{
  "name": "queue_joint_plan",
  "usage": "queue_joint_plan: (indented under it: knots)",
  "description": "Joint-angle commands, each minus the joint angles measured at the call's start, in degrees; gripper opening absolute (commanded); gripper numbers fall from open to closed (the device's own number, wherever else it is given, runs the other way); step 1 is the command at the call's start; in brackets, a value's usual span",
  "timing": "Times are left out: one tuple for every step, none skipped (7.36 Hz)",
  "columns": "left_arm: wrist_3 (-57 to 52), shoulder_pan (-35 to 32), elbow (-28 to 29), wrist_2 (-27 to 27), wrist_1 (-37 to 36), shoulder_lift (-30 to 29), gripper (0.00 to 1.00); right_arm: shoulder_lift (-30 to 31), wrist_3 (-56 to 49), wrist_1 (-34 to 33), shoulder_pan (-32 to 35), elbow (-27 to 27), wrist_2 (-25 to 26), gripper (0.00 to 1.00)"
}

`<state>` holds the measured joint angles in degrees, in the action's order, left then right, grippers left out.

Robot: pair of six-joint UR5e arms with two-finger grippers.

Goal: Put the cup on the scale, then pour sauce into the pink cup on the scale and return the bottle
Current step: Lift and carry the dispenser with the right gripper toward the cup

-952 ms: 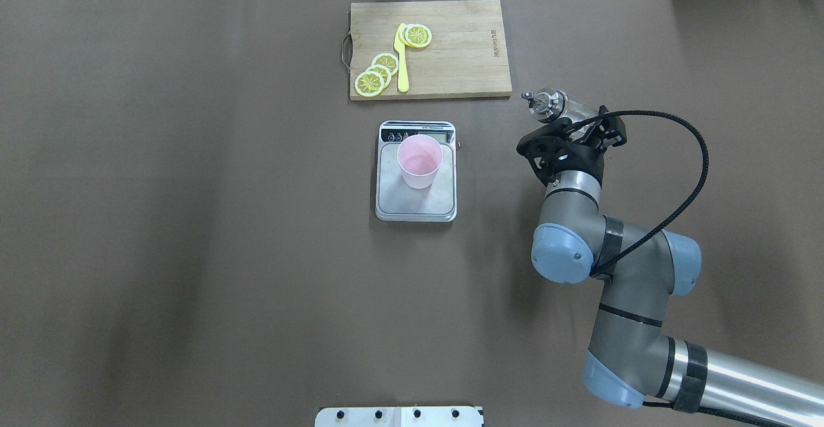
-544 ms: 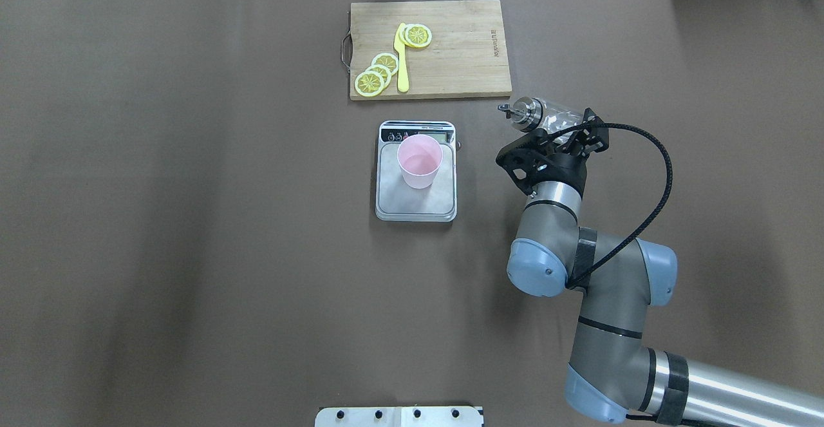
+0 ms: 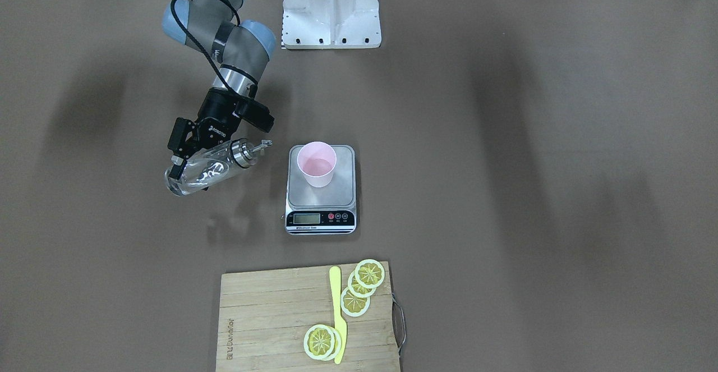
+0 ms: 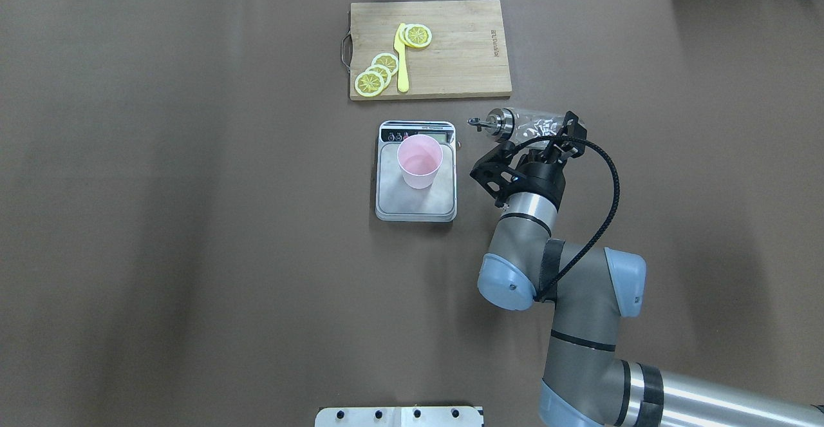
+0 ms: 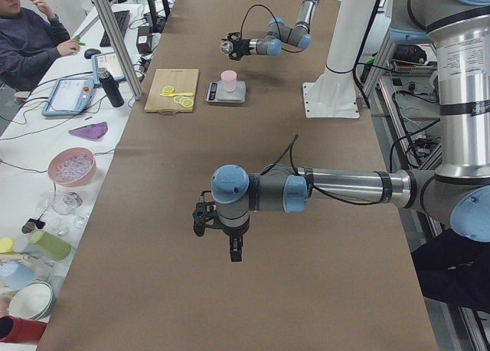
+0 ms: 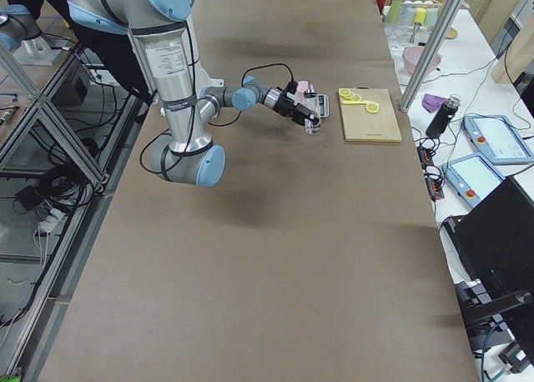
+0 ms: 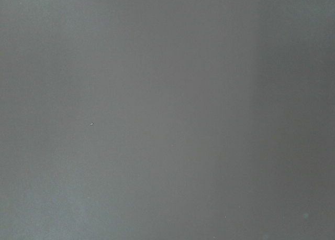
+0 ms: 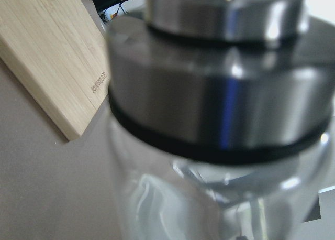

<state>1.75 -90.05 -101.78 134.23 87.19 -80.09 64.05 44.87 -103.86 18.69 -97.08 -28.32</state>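
Observation:
The pale pink cup (image 4: 420,160) stands upright on the silver scale (image 4: 399,203), also in the front view as cup (image 3: 317,163) and scale (image 3: 343,192). My right gripper (image 4: 546,138) is shut on the clear bottle (image 4: 524,124), held tilted almost level above the table, to the right of the scale. Its metal spout (image 4: 477,122) points toward the scale, short of the cup. Clear sauce shows in the glass (image 3: 203,174). The bottle's collar (image 8: 220,109) fills the right wrist view. My left gripper (image 5: 233,250) hangs over bare table far from the scale; I cannot tell its state.
A wooden cutting board (image 4: 460,53) with lemon slices (image 4: 376,74) and a yellow knife (image 4: 402,60) lies just behind the scale. The white robot base (image 3: 331,7) is at the near edge. The left wrist view shows only brown table cover (image 7: 167,114).
My right arm has carried the bottle left toward the scale. The spout is now closer to the cup and the bottle lies more level.

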Motion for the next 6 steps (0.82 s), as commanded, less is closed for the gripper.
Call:
queue_joint_plan:
  knots:
    - [0.0, 0.0, 0.2, 0.1, -0.1, 0.1, 0.98, -1.0, 0.1, -3.2, -0.2, 0.2, 1.2, 0.00]
    - [0.0, 0.0, 0.4, 0.1, 0.0, 0.1, 0.98, -0.5, 0.1, -3.3, -0.2, 0.1, 1.9, 0.00]
    - [0.0, 0.0, 0.4, 0.1, 0.0, 0.1, 0.98, -0.9, 0.1, -4.1, -0.7, 0.3, 1.9, 0.00]
    - [0.0, 0.0, 0.4, 0.1, -0.1, 0.1, 0.98, -2.3, 0.1, -8.7, -0.7, 0.0, 2.0, 0.00]
    - [0.0, 0.0, 0.5, 0.1, 0.0, 0.1, 0.98, -3.3, 0.1, -14.2, -0.9, 0.0, 2.6, 0.00]
    - [0.0, 0.0, 0.9, 0.1, -0.1, 0.2, 0.98, -3.9, 0.1, -15.2, -0.9, 0.0, 2.7, 0.00]
